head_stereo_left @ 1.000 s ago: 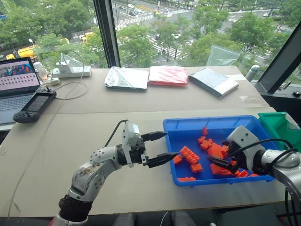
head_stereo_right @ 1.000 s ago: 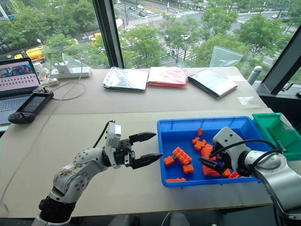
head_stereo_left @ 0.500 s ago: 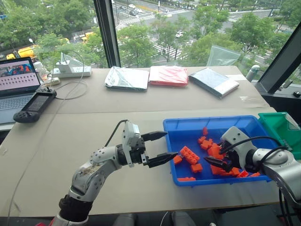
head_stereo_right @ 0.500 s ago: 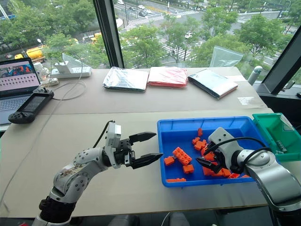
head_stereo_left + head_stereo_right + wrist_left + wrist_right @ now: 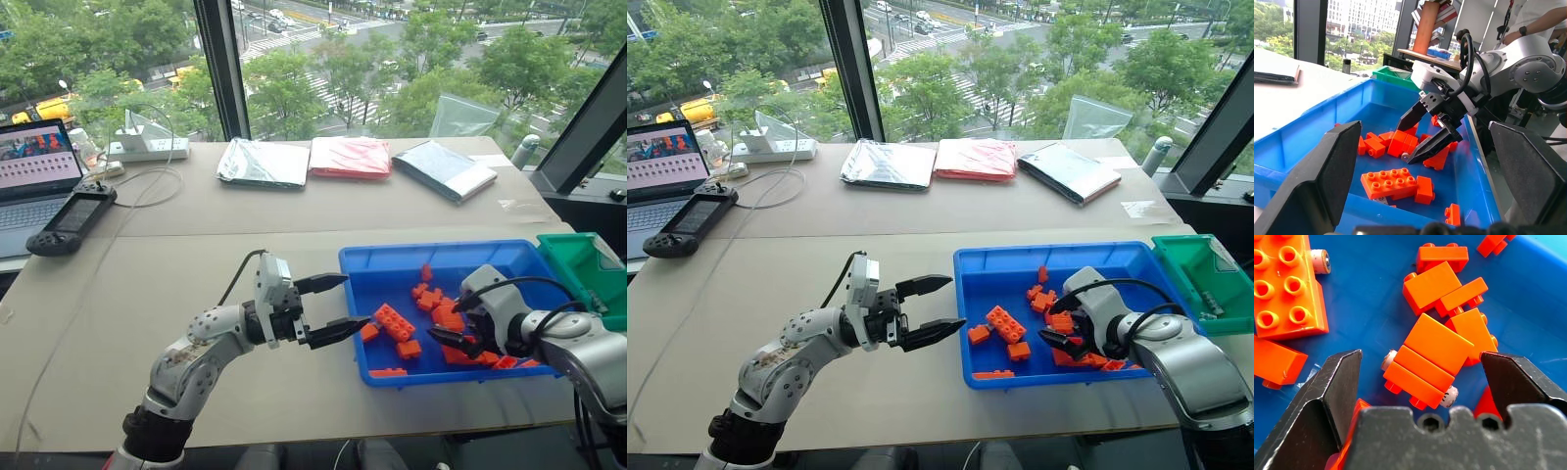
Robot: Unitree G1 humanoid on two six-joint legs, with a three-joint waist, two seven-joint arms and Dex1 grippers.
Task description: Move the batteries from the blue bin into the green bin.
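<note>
Windows over green treetops back a wide beige table (image 5: 176,264), and the blue bin (image 5: 392,257) sits at its near right part, with the green bin (image 5: 578,259) touching or just beside its far right end. Batteries show in the right wrist view: one (image 5: 1320,260) pokes out from under a large studded brick (image 5: 1288,289) off to one side of the right gripper (image 5: 1420,369), and two more ends (image 5: 1388,361) (image 5: 1449,395) peek from under a stack of orange bricks (image 5: 1432,357) lying directly between its fingers. I cannot tell whether those two ends belong to one battery or two.

That gripper (image 5: 453,339) stands wide apart, holding nothing, its black fingers (image 5: 1413,115) angled down into the bin just above the brick pile; the forearm comes in from the bin's near right corner, wrist bent forward and down.

Outward from there, the left gripper (image 5: 333,306) hovers just outside the bin's left wall, also spread wide and empty. Its arm is raised off the table, elbow bent, fingers level and pointing right toward the bricks, side by side.

Farther from both grippers, at the table's back, lie three flat pouches (image 5: 358,157); a laptop (image 5: 34,176), a black handheld controller (image 5: 71,219) and a power strip (image 5: 147,147) sit at the far left.
</note>
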